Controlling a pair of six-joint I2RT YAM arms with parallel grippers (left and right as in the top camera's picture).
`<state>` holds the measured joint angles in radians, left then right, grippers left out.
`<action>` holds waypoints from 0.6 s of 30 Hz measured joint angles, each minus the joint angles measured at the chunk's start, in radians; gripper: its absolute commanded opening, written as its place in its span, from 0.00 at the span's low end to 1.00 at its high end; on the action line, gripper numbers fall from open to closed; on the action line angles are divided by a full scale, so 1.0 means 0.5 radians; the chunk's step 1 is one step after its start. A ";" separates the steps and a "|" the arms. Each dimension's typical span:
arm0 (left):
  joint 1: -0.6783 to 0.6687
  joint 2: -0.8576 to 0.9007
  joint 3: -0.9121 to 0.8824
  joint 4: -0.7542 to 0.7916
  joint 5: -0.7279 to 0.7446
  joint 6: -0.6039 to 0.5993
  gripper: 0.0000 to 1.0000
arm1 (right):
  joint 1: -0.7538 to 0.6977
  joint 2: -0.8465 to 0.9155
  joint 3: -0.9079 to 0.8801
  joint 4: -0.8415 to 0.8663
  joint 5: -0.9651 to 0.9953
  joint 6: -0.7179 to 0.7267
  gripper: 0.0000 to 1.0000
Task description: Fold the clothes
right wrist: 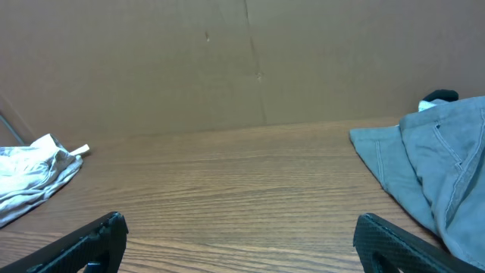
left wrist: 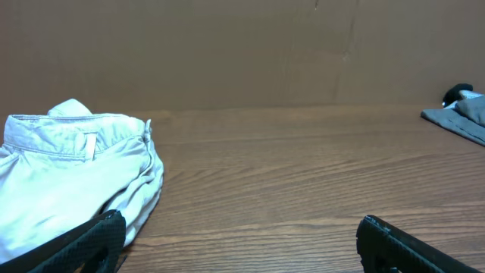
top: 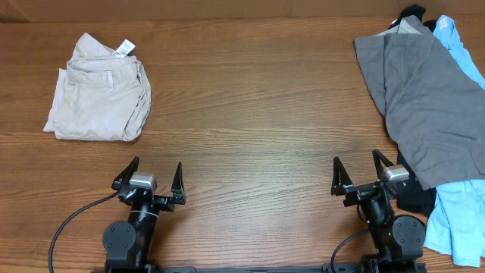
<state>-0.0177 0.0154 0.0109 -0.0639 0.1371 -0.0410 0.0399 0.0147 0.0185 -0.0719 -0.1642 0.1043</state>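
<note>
currently, bench (top: 250, 114): brown wood-grain top; both arm bases stand at the near edge.
left gripper (top: 157, 164): at the near edge, left of centre; jaws spread wide apart with nothing between them; black fingers (left wrist: 83, 243) point toward the far edge.
right gripper (top: 355, 156): at the near edge, right of centre; jaws likewise wide apart and empty; black fingers (right wrist: 394, 243) point toward the far edge.
grey shorts (top: 428, 98): the garment to be folded; lies spread and rumpled from the far right corner down along the right edge; neither gripper touches it; a paler strip shows at its far end; the right wrist view shows its seams and stitching at the right of the frame (right wrist: 447, 167); the left wrist view shows only a sliver at the far right (left wrist: 458, 120).
contact: the shorts' near hem lies just beside the right gripper but apart from it.
light-blue shirt (top: 455, 220): under the shorts; shows at the far right corner and again at the near right corner.
black cloth (top: 415, 199): pokes out below the shorts' near hem, just beside the right arm; its kind cannot be told.
beige trousers (top: 98, 91): folded in a compact bundle toward the far left corner, well apart from the left gripper.
white tag (top: 125, 48): on the trousers' far end.
cardboard wall (left wrist: 242, 53): plain brown, standing along the far edge in both wrist views.
</note>
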 measured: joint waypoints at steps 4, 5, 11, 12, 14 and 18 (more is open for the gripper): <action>0.000 0.000 0.000 -0.001 -0.001 0.000 1.00 | 0.000 0.000 0.000 -0.001 0.000 -0.001 1.00; 0.000 0.000 0.000 0.000 -0.001 0.000 1.00 | 0.000 0.000 -0.001 0.001 -0.001 0.000 1.00; 0.000 0.000 0.000 -0.001 -0.001 0.000 1.00 | 0.000 0.000 -0.001 0.000 0.031 0.000 1.00; 0.000 0.000 0.000 -0.001 -0.001 0.000 1.00 | 0.000 0.000 -0.001 -0.001 0.032 -0.001 1.00; 0.000 0.000 0.000 -0.001 -0.001 0.000 1.00 | 0.000 0.000 0.000 -0.001 0.033 0.000 1.00; 0.000 0.000 0.000 -0.005 -0.001 -0.001 1.00 | 0.000 0.000 0.000 -0.009 0.032 0.000 1.00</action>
<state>-0.0177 0.0154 0.0109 -0.0662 0.1368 -0.0414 0.0399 0.0147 0.0185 -0.0765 -0.1482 0.1043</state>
